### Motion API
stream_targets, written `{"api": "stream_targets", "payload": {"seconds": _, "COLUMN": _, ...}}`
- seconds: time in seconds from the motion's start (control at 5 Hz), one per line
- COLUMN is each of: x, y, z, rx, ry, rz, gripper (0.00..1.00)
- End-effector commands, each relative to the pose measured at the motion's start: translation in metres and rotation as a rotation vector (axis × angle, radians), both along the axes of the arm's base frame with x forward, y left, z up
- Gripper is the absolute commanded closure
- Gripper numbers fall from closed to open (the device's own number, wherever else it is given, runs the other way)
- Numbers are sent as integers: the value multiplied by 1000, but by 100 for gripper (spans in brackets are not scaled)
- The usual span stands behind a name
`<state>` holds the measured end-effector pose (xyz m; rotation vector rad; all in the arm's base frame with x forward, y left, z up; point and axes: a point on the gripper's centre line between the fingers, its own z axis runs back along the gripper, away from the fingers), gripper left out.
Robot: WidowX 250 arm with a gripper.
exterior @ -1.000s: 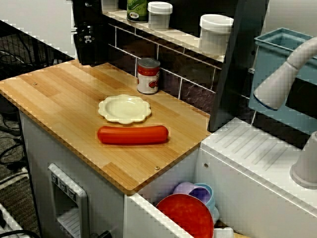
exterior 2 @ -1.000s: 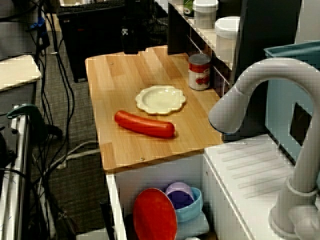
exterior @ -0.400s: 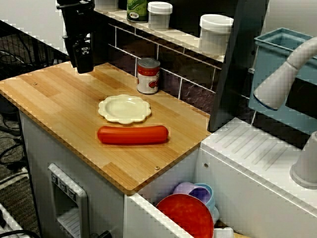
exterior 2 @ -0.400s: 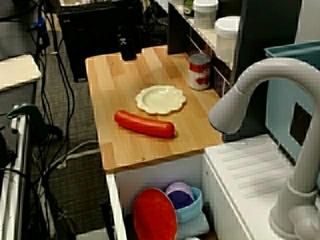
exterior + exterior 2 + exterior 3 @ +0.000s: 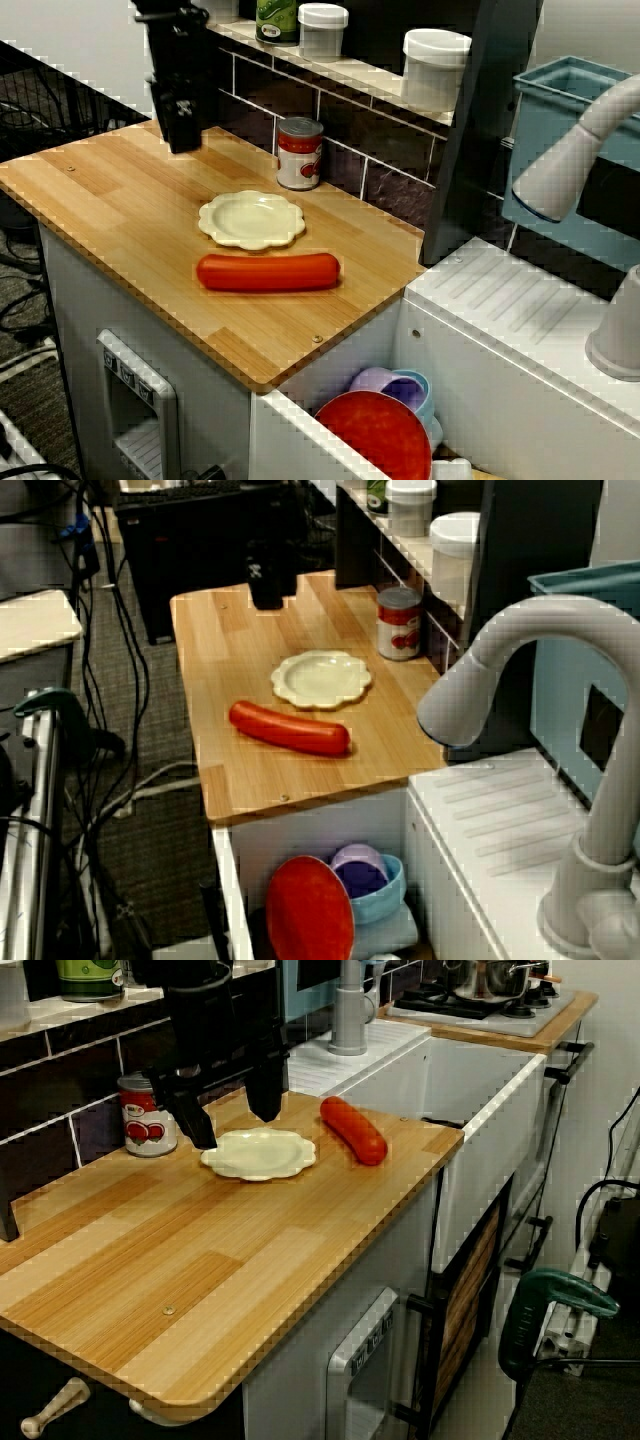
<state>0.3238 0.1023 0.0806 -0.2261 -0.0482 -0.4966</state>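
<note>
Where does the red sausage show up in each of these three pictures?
High front view: the sausage lies near the centre, just below the cream plate.
High side view: the sausage lies near the centre, below and slightly left of the plate.
Low end view: the sausage lies in the upper middle, right of the plate.
Shared landmark: the scalloped cream plate, close beside the sausage in every view.

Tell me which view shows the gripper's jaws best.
The low side view: the gripper shows two fingers spread apart, nothing between them. The two higher views show it only as a dark block, jaws unreadable.
</note>
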Motion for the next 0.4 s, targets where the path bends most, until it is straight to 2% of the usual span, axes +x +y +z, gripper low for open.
{"api": "stream_targets", "payload": {"seconds": 0.0, "x": 16, "y": -10, "z": 31, "rx": -40, "ry": -24, "rz": -149, "gripper": 0}}
{"api": "stream_targets", "payload": {"seconds": 0.2, "x": 11, "y": -18, "z": 23, "rx": -19, "ry": -50, "rz": -197, "gripper": 0}}
